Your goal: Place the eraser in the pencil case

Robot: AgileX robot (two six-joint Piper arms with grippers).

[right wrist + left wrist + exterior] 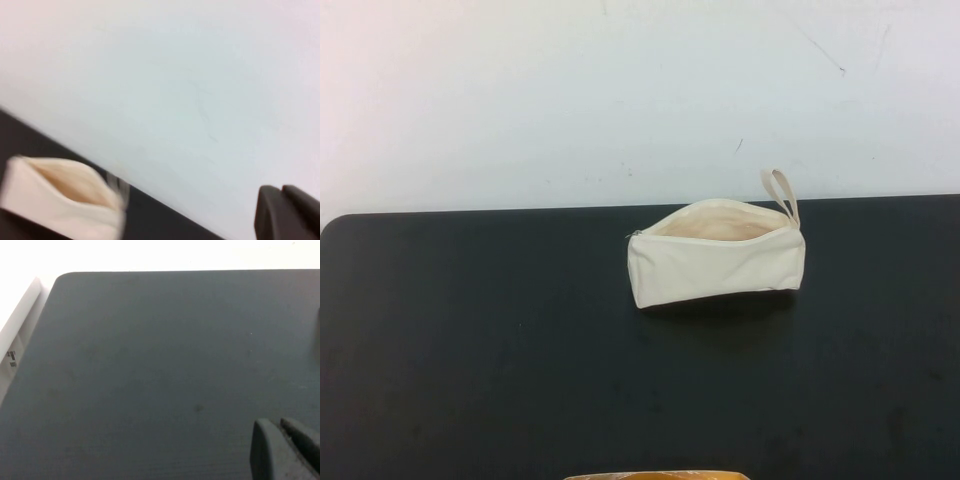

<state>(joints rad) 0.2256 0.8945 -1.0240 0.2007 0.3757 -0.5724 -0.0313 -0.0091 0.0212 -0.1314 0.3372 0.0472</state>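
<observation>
- The pencil case (716, 254) stands on the black table (470, 350), close to the far edge and right of centre, its zip open and its loop strap (781, 192) raised at the right end.
- The eraser does not show in any view.
- The left gripper (286, 450) hangs over bare table near the left far corner, fingers together, holding nothing.
- The right gripper (286, 212) is raised, facing the white wall (200, 75) above the pouch, closed and empty.

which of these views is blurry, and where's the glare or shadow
Right wrist view: motion-smeared, pencil case soft-edged, right tool shut at the corner. High view: sharp, washed-out wall, soft shadow under the case on the table. Left wrist view: evenly lit mat, left tool shut.
</observation>
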